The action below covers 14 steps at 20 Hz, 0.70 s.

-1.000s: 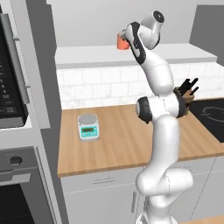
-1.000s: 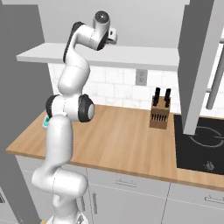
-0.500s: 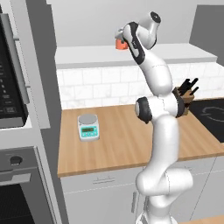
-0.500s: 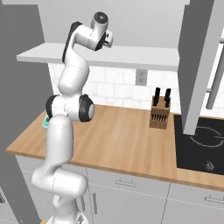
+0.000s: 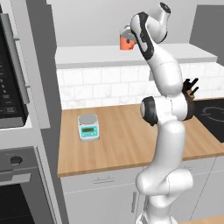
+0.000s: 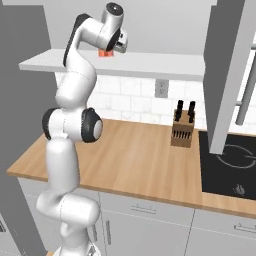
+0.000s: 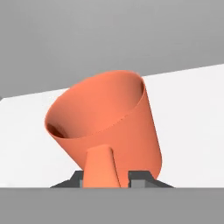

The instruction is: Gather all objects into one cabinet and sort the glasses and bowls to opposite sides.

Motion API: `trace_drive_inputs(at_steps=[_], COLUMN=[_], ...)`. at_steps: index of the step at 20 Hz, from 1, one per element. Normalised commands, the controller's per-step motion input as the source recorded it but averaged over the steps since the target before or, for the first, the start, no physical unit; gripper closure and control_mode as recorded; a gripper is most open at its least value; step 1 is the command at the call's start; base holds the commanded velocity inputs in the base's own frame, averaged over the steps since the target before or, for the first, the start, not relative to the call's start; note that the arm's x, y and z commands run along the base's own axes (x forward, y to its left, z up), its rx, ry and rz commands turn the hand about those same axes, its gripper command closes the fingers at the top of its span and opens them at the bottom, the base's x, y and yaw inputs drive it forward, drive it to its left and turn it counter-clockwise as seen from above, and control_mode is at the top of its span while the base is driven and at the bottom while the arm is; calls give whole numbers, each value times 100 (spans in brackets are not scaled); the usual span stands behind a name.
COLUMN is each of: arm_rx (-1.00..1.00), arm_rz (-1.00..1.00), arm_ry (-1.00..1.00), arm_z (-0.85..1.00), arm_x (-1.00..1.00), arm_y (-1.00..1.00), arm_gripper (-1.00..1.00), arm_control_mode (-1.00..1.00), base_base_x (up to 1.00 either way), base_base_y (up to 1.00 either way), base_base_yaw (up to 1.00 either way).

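An orange mug (image 5: 126,42) hangs tilted just over the pale shelf board (image 5: 96,56) of the open cabinet, with my gripper (image 5: 132,35) shut on it. Seen from the hand, the orange mug (image 7: 105,127) leans with its mouth turned toward me and its handle runs down between my dark fingertips (image 7: 140,178); the white shelf board (image 7: 192,109) lies behind it. From the right base view a sliver of the orange mug (image 6: 104,53) peeks out under the hand above the shelf board (image 6: 150,62). The blue cup, beige mug and brown bowl are out of view.
A small kitchen scale (image 5: 88,127) sits on the wooden counter (image 5: 118,140). A knife block (image 6: 181,131) stands by the black hob (image 6: 230,165). A grey side panel (image 6: 227,75) closes the shelf's right end. Microwave (image 5: 11,83) and oven (image 5: 17,192) stand left.
The hand has carried the orange mug a little to the right along the shelf; the mug now peeks out under the hand in the right base view.
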Motion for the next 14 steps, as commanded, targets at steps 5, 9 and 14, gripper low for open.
trace_drive_inputs(at_steps=[5,9,14], arm_rx=[0,0,0], arm_rz=[0,0,0], arm_ry=[-15,-42,-51], arm_z=[-46,-7,0], arm_x=[-100,-100,-100], arm_y=[0,0,0], arm_gripper=[100,100,100], arm_control_mode=[-100,-100,-100], base_base_x=[0,0,0], base_base_y=[0,0,0], base_base_yaw=[0,0,0])
